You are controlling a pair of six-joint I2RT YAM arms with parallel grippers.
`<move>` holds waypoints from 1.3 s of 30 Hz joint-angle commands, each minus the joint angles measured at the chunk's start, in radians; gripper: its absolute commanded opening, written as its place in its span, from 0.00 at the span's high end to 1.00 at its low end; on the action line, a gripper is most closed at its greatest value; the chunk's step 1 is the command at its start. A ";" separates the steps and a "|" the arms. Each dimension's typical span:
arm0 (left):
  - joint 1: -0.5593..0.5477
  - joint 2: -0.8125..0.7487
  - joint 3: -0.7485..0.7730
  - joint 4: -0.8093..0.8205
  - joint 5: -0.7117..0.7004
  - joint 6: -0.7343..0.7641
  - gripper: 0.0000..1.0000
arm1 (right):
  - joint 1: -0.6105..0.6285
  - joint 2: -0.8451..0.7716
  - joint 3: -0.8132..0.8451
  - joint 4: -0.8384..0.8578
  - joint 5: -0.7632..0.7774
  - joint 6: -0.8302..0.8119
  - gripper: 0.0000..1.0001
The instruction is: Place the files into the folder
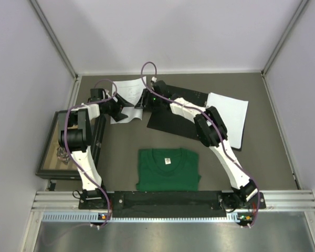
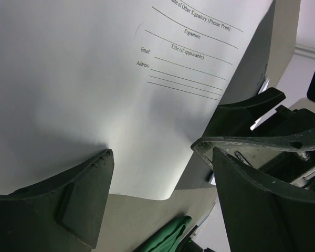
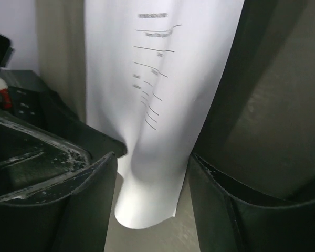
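Overhead, two grippers close together at the far middle of the table, with the files (image 1: 127, 93) between and just beyond their tips.

Left gripper (image 2: 161, 152): fingers (image 2: 84, 197) wide apart, open. A printed sheet of the files, with signature, title, email and address lines, standing across the gap and bulging toward the camera. Its lower edge down between the two fingers; the left fingertip touching it, with a soft dent in the paper there. Just past the right finger, the dark tips of the right gripper (image 2: 247, 113). Below the fingers, a scrap of green shirt (image 2: 170, 233).

Right gripper (image 3: 152, 157): fingers (image 3: 81, 202) apart, a sheet curled lengthwise into the gap and touching both inner faces, its rounded corner hanging below the tips. Pinched or only resting there: cannot tell.

Folder (image 1: 165, 119): lying open and flat just right of the right fingers, black inner face up under that arm, a white sheet on its right half.

Shirt folded well nearer than both grippers. Dark frame (image 1: 46, 149) well left of the left fingers.
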 commanded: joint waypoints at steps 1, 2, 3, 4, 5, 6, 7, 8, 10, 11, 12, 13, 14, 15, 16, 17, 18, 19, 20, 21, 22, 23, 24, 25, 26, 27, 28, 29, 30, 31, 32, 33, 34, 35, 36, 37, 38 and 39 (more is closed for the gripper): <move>-0.007 -0.011 -0.025 -0.028 -0.035 0.021 0.19 | 0.009 -0.018 -0.110 0.265 -0.059 0.115 0.44; -0.005 -0.011 -0.025 -0.028 -0.033 0.021 0.19 | 0.006 -0.019 -0.142 0.325 -0.060 0.138 0.44; -0.007 -0.011 -0.026 -0.029 -0.035 0.022 0.19 | 0.003 -0.024 -0.151 0.350 -0.059 0.143 0.43; -0.005 -0.009 -0.025 -0.031 -0.036 0.024 0.19 | -0.004 -0.024 -0.156 0.365 -0.060 0.144 0.43; -0.005 -0.011 -0.025 -0.031 -0.035 0.025 0.19 | -0.010 -0.021 -0.157 0.394 -0.065 0.143 0.43; -0.007 -0.009 -0.020 -0.032 -0.035 0.027 0.19 | -0.014 -0.015 -0.156 0.404 -0.066 0.143 0.43; -0.007 -0.008 -0.022 -0.034 -0.033 0.028 0.19 | -0.025 -0.007 -0.154 0.413 -0.071 0.144 0.42; -0.007 -0.007 -0.020 -0.034 -0.032 0.027 0.19 | -0.030 -0.001 -0.147 0.428 -0.091 0.149 0.42; -0.007 -0.007 -0.019 -0.034 -0.030 0.027 0.19 | -0.045 0.010 -0.145 0.436 -0.106 0.158 0.43; -0.007 -0.007 -0.019 -0.034 -0.030 0.027 0.19 | -0.047 0.011 -0.147 0.436 -0.106 0.167 0.44; -0.007 -0.007 -0.017 -0.034 -0.026 0.027 0.19 | -0.048 0.015 -0.147 0.433 -0.108 0.170 0.46; -0.005 -0.006 -0.017 -0.032 -0.027 0.027 0.19 | -0.048 0.016 -0.147 0.430 -0.108 0.172 0.48; -0.007 -0.009 -0.015 -0.031 -0.024 0.028 0.19 | -0.048 0.018 -0.145 0.427 -0.106 0.174 0.58; -0.007 -0.009 -0.015 -0.028 -0.022 0.030 0.18 | -0.050 0.019 -0.143 0.421 -0.105 0.175 0.65; -0.007 -0.011 -0.017 -0.026 -0.015 0.030 0.18 | -0.048 0.022 -0.128 0.404 -0.108 0.180 0.72; -0.007 -0.017 -0.017 -0.025 -0.016 0.036 0.18 | -0.050 0.034 -0.116 0.401 -0.118 0.178 0.89; -0.005 -0.021 -0.019 -0.025 -0.019 0.041 0.17 | -0.050 0.042 -0.101 0.387 -0.128 0.175 0.94; -0.007 -0.029 -0.017 -0.026 -0.025 0.053 0.17 | -0.048 0.056 -0.066 0.370 -0.134 0.169 1.00; -0.008 -0.046 -0.015 -0.031 -0.032 0.062 0.17 | -0.048 0.059 -0.052 0.355 -0.134 0.166 1.00; -0.010 -0.058 -0.011 -0.042 -0.035 0.071 0.16 | -0.048 0.059 -0.029 0.344 -0.135 0.160 1.00; -0.019 -0.087 0.004 -0.054 -0.053 0.100 0.16 | -0.050 0.056 -0.015 0.312 -0.135 0.138 1.00; -0.025 -0.104 0.017 -0.068 -0.062 0.117 0.16 | -0.051 0.042 0.002 0.289 -0.135 0.125 1.00; -0.031 -0.124 0.029 -0.101 -0.074 0.136 0.16 | -0.050 0.028 0.046 0.245 -0.135 0.099 1.00; -0.042 -0.167 0.050 -0.112 -0.091 0.168 0.16 | -0.050 0.009 0.065 0.149 -0.131 0.032 1.00; -0.045 -0.191 0.057 -0.123 -0.110 0.180 0.16 | -0.051 -0.058 0.071 0.104 -0.125 -0.009 1.00; -0.048 -0.216 0.058 -0.128 -0.128 0.194 0.16 | -0.051 -0.099 0.055 0.068 -0.096 -0.052 1.00; -0.060 -0.262 0.060 -0.141 -0.151 0.221 0.16 | -0.054 -0.149 0.038 0.033 -0.079 -0.131 1.00; -0.066 -0.280 0.061 -0.149 -0.206 0.232 0.16 | -0.060 -0.198 0.010 -0.036 -0.059 -0.164 1.00; -0.068 -0.296 0.061 -0.152 -0.222 0.241 0.15 | -0.077 -0.307 -0.066 -0.058 -0.027 -0.190 1.00; -0.105 -0.311 0.072 -0.163 -0.229 0.245 0.15 | -0.089 -0.359 -0.109 -0.079 -0.013 -0.236 1.00; -0.117 -0.313 0.078 -0.164 -0.220 0.237 0.15 | -0.108 -0.410 -0.161 -0.110 0.001 -0.254 1.00; -0.143 -0.313 0.084 -0.164 -0.208 0.228 0.15 | -0.128 -0.527 -0.277 -0.124 0.015 -0.268 1.00; -0.158 -0.308 0.093 -0.164 -0.199 0.208 0.15 | -0.183 -0.582 -0.342 -0.130 0.016 -0.294 1.00; -0.177 -0.304 0.095 -0.161 -0.191 0.203 0.15 | -0.215 -0.647 -0.410 -0.142 0.021 -0.308 1.00; -0.221 -0.301 0.093 -0.160 -0.196 0.200 0.15 | -0.246 -0.700 -0.526 -0.156 0.026 -0.319 1.00; -0.243 -0.287 0.090 -0.152 -0.197 0.189 0.15 | -0.322 -0.805 -0.583 -0.173 0.029 -0.345 1.00; -0.263 -0.276 0.087 -0.129 -0.199 0.182 0.15 | -0.359 -0.852 -0.638 -0.188 0.027 -0.353 1.00; -0.299 -0.262 0.084 -0.112 -0.194 0.170 0.15 | -0.404 -0.895 -0.747 -0.202 0.010 -0.359 1.00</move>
